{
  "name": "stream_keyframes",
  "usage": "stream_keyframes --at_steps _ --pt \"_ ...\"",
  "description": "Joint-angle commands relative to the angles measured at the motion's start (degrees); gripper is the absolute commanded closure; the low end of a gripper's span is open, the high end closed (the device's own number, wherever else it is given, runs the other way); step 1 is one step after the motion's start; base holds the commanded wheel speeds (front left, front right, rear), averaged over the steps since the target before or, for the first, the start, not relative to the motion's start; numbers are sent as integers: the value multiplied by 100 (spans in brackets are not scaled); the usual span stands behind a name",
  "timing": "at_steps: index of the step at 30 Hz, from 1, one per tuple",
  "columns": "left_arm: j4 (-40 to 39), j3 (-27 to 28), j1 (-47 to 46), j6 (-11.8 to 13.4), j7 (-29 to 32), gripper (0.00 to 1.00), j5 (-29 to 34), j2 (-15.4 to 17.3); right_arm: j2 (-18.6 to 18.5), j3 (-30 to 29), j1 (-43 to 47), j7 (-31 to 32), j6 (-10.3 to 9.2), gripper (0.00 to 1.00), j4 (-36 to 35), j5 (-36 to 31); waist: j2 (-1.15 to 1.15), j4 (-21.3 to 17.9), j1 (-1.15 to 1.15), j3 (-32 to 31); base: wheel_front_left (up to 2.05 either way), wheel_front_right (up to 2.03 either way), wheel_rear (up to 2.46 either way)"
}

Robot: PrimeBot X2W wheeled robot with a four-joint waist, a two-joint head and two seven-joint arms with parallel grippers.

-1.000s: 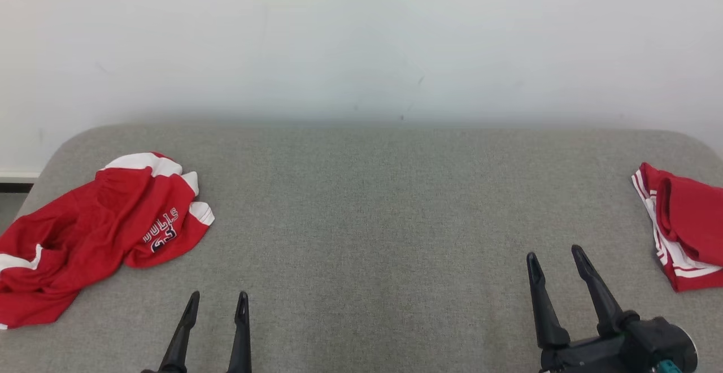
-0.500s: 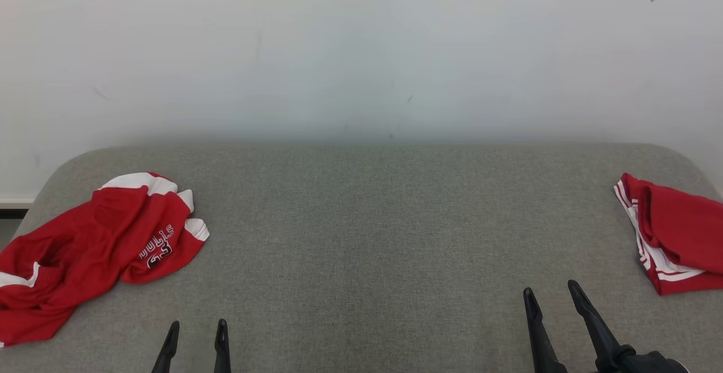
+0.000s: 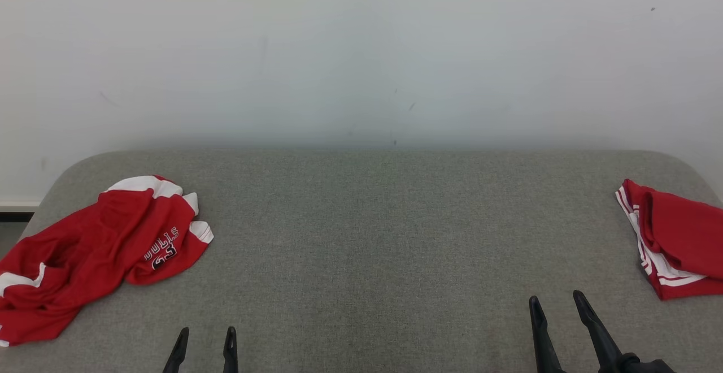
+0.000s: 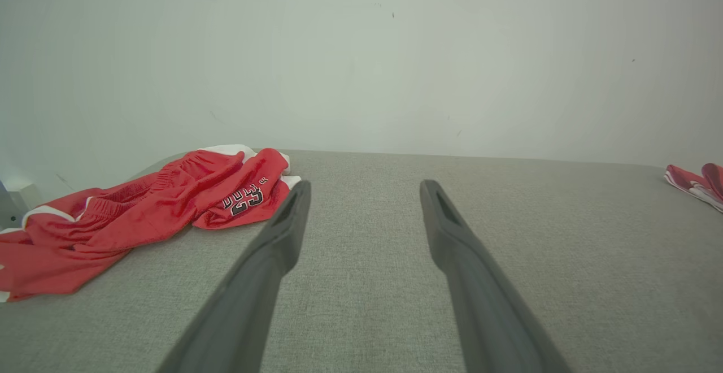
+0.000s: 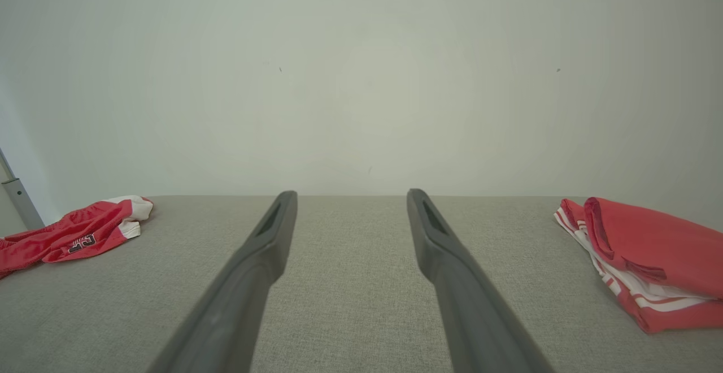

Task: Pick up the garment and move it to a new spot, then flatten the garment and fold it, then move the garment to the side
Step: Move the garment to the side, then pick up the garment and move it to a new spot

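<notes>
Surface: grey padded surface (image 3: 373,231) with rounded far corners, set against a white wall (image 3: 361,51).
Task item: crumpled red garment (image 3: 96,254), white-trimmed and printed "BULLS 23", bunched at the left end. Its near part runs to that view's left edge.
Second item: folded red garment (image 3: 675,240) with white stripes, lying at the right end, well apart from the first.
Left gripper (image 3: 207,332): fingers apart, nothing between them, low over bare surface near the crumpled red garment but not touching it.
Right gripper (image 3: 555,298): fingers apart, empty, nearer the folded red garment.
Step, as judged: the pick-up has not yet begun.
Hazard 1: the two red pieces look alike, so a reach by the right gripper could disturb the folded one.
Hazard 2: slippery, layered cloth. A pinch on the top fold alone would likely lift one layer and drag the rest.
Hazard 3: the bunch lies close to the left edge, so a sideways nudge could push it off.
Hazard 4: a one-point grasp would leave it twisted and harder to flatten.
</notes>
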Motion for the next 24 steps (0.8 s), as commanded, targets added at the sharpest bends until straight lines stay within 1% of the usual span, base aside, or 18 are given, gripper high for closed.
stream_keyframes --at_steps 1,15,19,24 --pt "11 -10 49 18 -13 0 21 -10 25 8 35 -4 -15 0 9 36 -1 -1 0 -3 0 0 0" --pt "-24 -74 83 72 -13 0 51 -10 61 27 23 -4 -15 0 -22 145 -1 7 0 18 0 0 0" --pt "-59 -73 45 95 -13 0 74 -10 65 44 19 -4 -15 0 -36 159 -1 71 0 36 0 0 0" --pt "-107 -74 5 141 -13 0 51 -10 75 71 -6 -3 -15 0 -49 189 -1 285 0 70 0 0 0"
